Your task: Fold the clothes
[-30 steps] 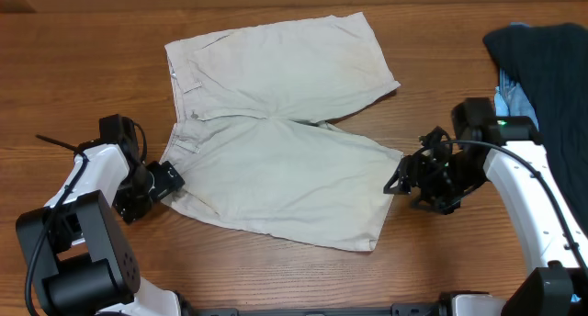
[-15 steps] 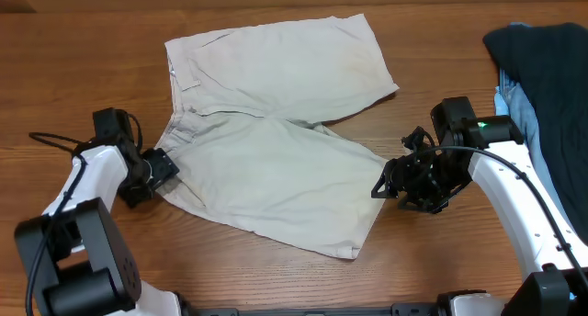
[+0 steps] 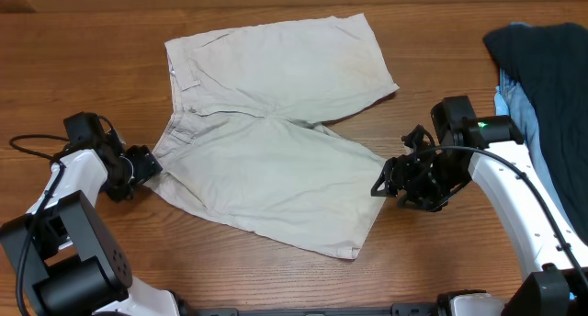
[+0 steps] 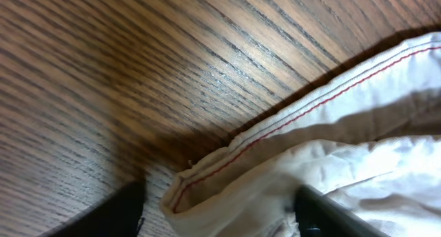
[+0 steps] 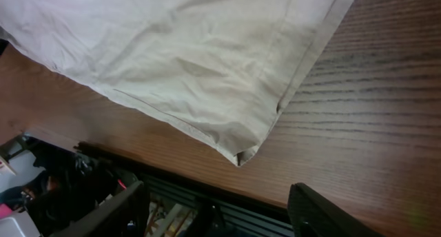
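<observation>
Pale shorts (image 3: 276, 141) flat at table centre, waistband toward 9 o'clock, legs splayed toward 2 and 5 o'clock. At 8 o'clock, left gripper (image 3: 145, 163): jaws wide, waistband corner (image 4: 207, 185) lying between fingers. At 4 o'clock, right gripper (image 3: 384, 186): jaws wide, holding nothing, just beside lower-leg hem (image 5: 241, 151). Bare table (image 3: 92, 59) wood at 6 and 10 o'clock. At table's 2 o'clock edge, dark navy garment (image 3: 542, 59) over light blue garment (image 3: 511, 100), apart from shorts.

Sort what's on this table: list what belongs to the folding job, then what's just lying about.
For the job:
- beige shorts

Just lying about:
- dark navy garment
- light blue garment
</observation>
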Controlling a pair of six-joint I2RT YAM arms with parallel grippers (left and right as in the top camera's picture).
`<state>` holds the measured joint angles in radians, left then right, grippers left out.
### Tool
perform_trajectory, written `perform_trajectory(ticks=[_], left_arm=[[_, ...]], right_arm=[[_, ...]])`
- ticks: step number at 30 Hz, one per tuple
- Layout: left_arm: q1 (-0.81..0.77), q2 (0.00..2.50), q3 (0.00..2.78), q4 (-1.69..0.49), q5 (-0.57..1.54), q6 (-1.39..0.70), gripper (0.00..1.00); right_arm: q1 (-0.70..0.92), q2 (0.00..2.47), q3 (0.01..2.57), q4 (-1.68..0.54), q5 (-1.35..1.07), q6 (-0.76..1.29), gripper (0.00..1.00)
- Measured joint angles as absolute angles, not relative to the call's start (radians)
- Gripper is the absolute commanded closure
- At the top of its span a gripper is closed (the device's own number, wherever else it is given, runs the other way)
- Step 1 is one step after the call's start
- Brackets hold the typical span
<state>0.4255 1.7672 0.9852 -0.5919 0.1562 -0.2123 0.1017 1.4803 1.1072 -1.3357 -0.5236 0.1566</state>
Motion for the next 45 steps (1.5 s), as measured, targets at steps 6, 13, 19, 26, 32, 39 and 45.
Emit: perform_trajectory(ticks=[6, 13, 19, 26, 32, 39, 45], left_arm=[[0.426, 1.780, 0.995, -0.610, 0.206, -0.198, 0.93], [0.426, 1.780, 0.997, -0.641, 0.210, -0.199, 0.92], [0.426, 1.780, 1.000, -0.693, 0.220, -0.199, 0.93], [0.426, 1.781, 1.001, -0.786, 0.234, -0.183, 0.93], [0.426, 1.782, 1.000, -0.815, 0.237, -0.179, 0.93], [0.426, 1.782, 1.000, -0.817, 0.237, -0.179, 0.93], [0.426, 1.781, 1.000, -0.821, 0.237, -0.179, 0.93]], right_arm=[[0.102, 1.480, 1.072, -1.360, -0.469, 0.197, 0.21], [0.109, 1.483, 0.738, -1.152, -0.536, 0.281, 0.22], [0.167, 1.484, 0.627, -1.010, -0.640, 0.308, 0.21], [0.186, 1.511, 0.627, -0.933, -0.597, 0.477, 0.27], [0.186, 1.512, 0.607, -0.846, -0.561, 0.603, 0.66], [0.192, 1.512, 0.600, -0.867, -0.598, 0.630, 0.32], [0.191, 1.512, 0.582, -0.834, -0.611, 0.696, 0.45]])
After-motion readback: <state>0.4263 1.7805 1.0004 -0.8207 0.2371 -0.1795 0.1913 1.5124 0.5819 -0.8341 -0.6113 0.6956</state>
